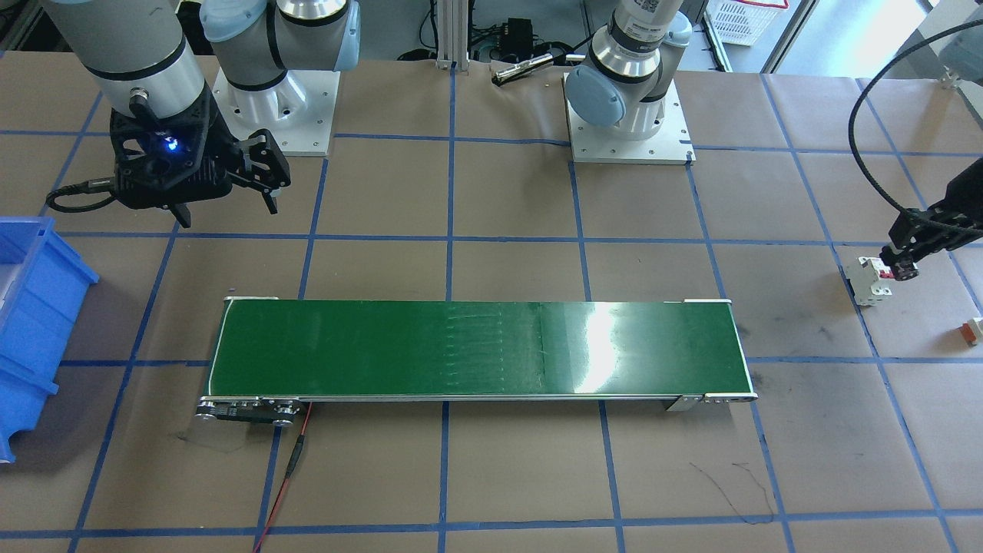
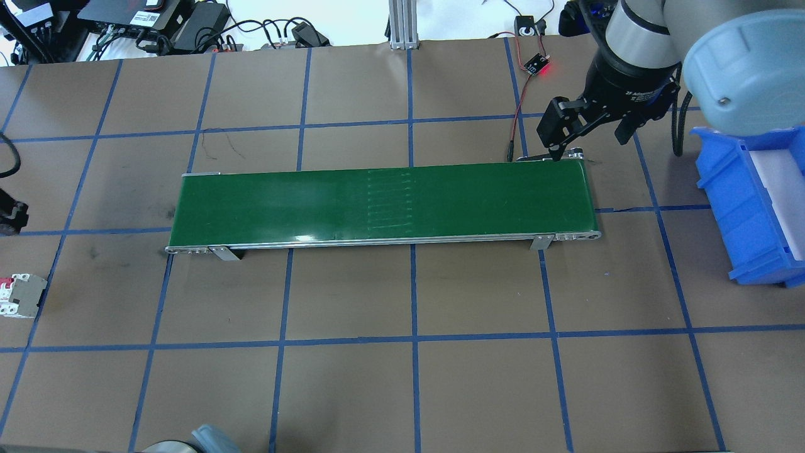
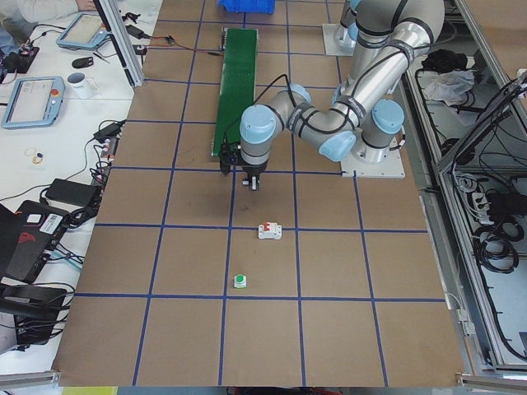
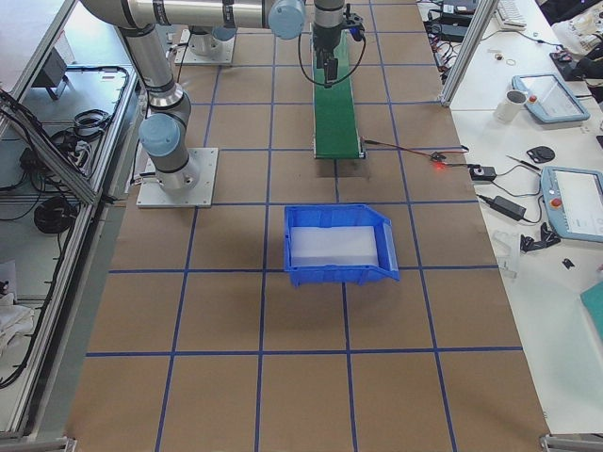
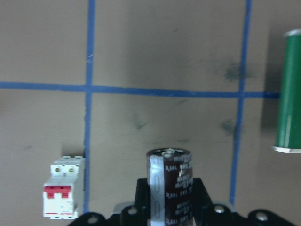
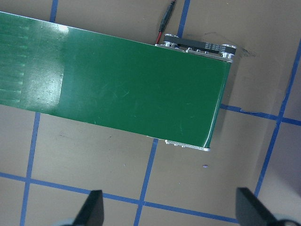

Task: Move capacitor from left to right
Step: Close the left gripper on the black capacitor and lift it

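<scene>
**Capacitor in the left gripper, off the belt's left end**

Front-facing view: the left gripper (image 1: 900, 265) hangs well above the table near the white breaker (image 1: 872, 280), well clear of the green belt (image 1: 476, 349). What it carries is too small to tell here.

Left wrist view: this settles it. The capacitor (image 5: 169, 186) lies level, its silvery end facing sideways, clamped between the fingers (image 5: 199, 195) by its round sides. It looks like a stiff, smooth-sleeved can, probably light. It is likely to slip or roll, so a squeeze across the mid-body looks safer than one near the terminal end.

Overhead view: the right gripper (image 2: 589, 141) waits above the belt's far end near the blue bin (image 2: 748, 207). The left one is nearly out of frame.

Right wrist view: the right fingers (image 6: 91, 207) are spread wide with nothing between them, only belt and table below.
</scene>
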Controlling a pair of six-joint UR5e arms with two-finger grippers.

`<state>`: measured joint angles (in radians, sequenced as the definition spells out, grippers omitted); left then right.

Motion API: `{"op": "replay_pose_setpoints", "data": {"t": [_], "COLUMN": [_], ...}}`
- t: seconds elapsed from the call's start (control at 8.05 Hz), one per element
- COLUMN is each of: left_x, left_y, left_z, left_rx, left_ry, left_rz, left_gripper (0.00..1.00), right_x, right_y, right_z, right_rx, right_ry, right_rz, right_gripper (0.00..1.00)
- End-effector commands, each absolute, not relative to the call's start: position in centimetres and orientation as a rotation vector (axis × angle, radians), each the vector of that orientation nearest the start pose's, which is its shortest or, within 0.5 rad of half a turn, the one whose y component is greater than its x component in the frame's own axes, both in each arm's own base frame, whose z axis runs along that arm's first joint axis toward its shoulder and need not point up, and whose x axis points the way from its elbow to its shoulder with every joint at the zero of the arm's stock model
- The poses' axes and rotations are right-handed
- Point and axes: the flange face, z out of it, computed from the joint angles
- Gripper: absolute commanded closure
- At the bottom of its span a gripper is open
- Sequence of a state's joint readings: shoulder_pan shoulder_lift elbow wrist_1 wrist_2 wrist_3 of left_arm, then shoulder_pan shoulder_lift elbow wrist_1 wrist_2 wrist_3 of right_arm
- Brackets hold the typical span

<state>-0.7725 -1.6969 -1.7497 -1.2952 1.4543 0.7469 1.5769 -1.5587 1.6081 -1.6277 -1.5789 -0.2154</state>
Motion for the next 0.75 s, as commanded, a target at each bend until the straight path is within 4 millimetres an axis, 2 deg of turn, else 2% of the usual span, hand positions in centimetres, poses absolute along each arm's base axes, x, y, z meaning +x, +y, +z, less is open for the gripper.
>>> {"op": "replay_pose_setpoints", "data": {"t": [0.0,0.12,0.25,0.37,0.62], "left_x": [11.4,6.7,3.3,2.6,3.0], "left_y": [-51.5,-52.3,-52.6,-53.2,-54.4], "left_z": [40.1,40.1,39.9,39.2,37.3], "left_rx": [-0.156,-0.14,-0.205,-0.155,-0.036], "left_ry": [3.244,3.246,3.255,3.258,3.249], "left_rz": [-0.141,-0.143,-0.123,-0.136,-0.167], "left_gripper": [1.0,1.0,1.0,1.0,1.0], "right_x": [13.8,13.8,13.9,14.6,15.2], "right_y": [-49.5,-49.8,-50.5,-51.7,-53.5], "right_z": [46.8,46.5,45.2,42.8,39.9], "right_rx": [-0.334,-0.331,-0.328,-0.325,-0.316], "right_ry": [3.12,3.119,3.109,3.034,2.99], "right_rz": [0.007,0.004,0.043,0.082,0.117], "right_gripper": [0.0,0.0,0.0,0.0,0.0]}}
